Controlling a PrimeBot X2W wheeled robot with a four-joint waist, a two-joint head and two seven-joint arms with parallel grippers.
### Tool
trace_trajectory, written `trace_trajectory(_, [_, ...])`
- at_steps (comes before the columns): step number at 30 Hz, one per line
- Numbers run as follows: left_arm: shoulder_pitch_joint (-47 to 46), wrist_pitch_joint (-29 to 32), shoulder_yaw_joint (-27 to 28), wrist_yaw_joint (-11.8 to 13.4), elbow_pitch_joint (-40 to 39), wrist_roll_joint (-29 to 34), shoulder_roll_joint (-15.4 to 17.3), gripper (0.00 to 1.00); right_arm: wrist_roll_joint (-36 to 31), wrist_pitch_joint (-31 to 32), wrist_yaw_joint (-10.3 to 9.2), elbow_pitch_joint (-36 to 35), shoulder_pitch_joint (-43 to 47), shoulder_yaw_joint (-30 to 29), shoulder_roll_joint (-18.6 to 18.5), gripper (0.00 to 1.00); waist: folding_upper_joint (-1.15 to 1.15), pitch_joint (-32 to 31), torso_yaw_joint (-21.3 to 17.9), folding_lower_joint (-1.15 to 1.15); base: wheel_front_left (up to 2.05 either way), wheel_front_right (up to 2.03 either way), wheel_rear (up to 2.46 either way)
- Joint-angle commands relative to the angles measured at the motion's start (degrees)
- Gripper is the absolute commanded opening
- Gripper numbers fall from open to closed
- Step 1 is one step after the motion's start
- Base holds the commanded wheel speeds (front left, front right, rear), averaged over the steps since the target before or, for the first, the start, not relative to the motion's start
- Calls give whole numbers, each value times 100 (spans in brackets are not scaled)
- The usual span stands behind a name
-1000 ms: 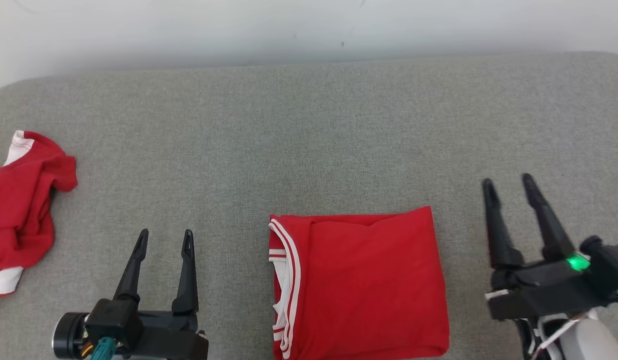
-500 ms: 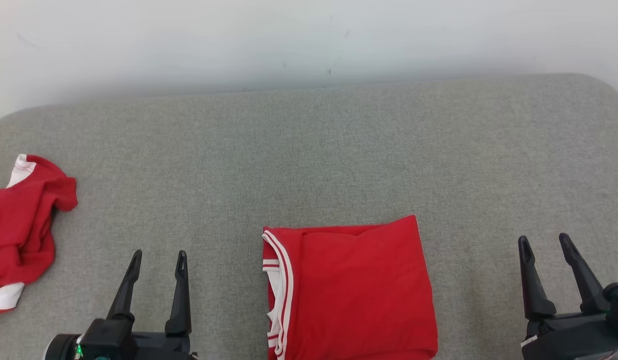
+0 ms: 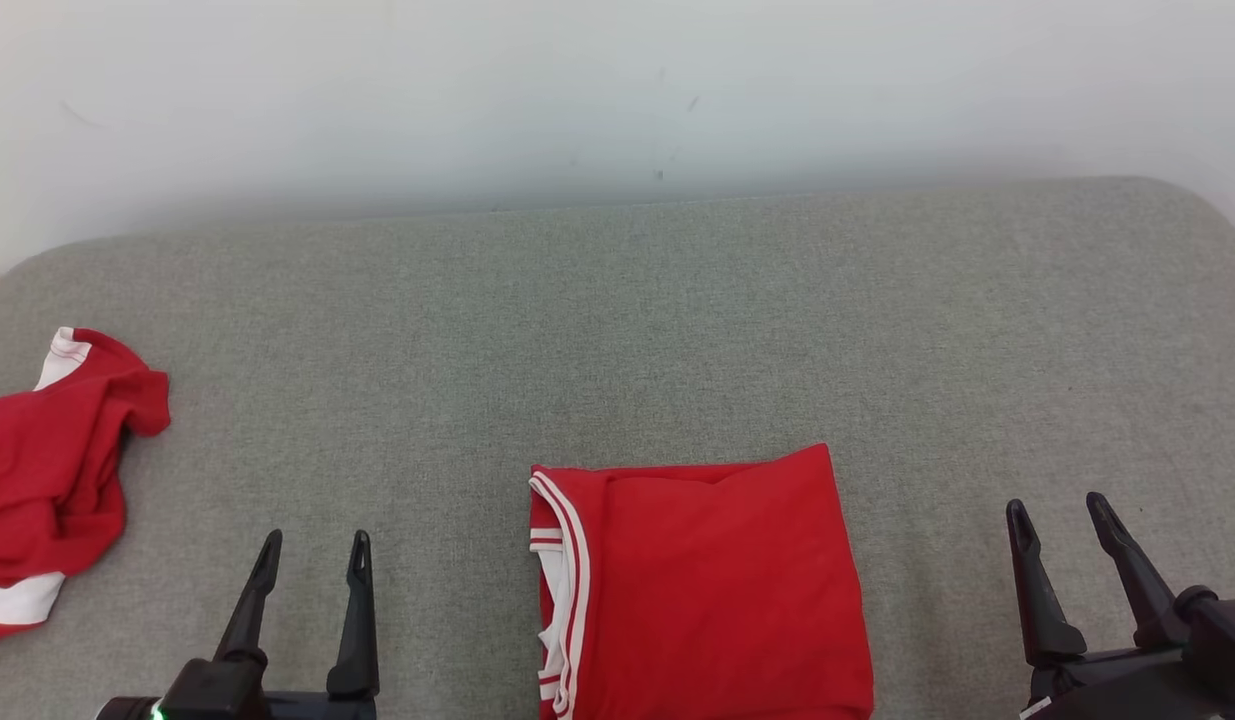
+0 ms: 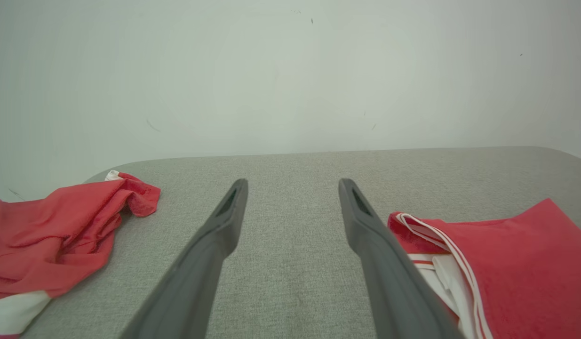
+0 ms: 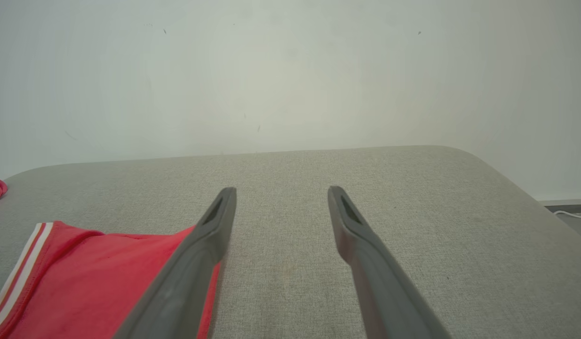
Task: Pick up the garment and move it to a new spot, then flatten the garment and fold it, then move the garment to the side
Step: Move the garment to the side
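Note:
A red garment (image 3: 702, 585) with white-striped trim lies folded into a neat rectangle at the near middle of the grey surface (image 3: 617, 330); it also appears as the folded garment (image 4: 511, 268) in the left wrist view and the folded garment (image 5: 97, 282) in the right wrist view. My left gripper (image 3: 314, 545) stands open at the lower left, well apart from the fold, with nothing between its fingers. To the right of the fold my right gripper (image 3: 1060, 508) is open and empty too.
A second red garment (image 3: 47, 490) with white trim lies crumpled at the left edge, also seen as the crumpled garment (image 4: 59, 230). A pale wall (image 3: 617, 90) rises behind the surface. The surface's right corner rounds off (image 5: 502, 179), with floor beyond.
The head camera has tilted, shifting the scene downward. My right gripper has drawn back toward the lower right, away from the folded garment. The garments lie as before.

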Motion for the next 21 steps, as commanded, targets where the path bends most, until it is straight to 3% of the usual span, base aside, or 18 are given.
trace_trajectory(1, [67, 3, 0, 20, -21, -16, 34, 100, 31, -1, -4, -22, 28, 3, -10, 100, 0, 4, 4, 1, 0, 0, 0])
trace_trajectory(13, [14, -28, -65, 50, -16, -29, 27, 100, 14, 70, -4, -73, -34, -23, -1, 100, 0, 43, 101, 1, 0, 0, 0])
trace_trajectory(14, [1, -34, -72, 41, -21, -30, 29, 100, 41, 79, -4, -69, -48, -16, -19, 46, 0, 55, 113, 1, 0, 0, 0])
trace_trajectory(15, [-16, -36, -80, 35, -25, -33, 31, 100, 71, 71, -4, -68, -65, -16, -34, 0, 0, 74, 131, 1, 0, 0, 0])
trace_trajectory(21, [-142, -64, -152, 24, -31, -28, -15, 100, 215, 115, -4, 108, -289, 322, -63, 0, 0, 220, 305, 1, 0, 0, 0])
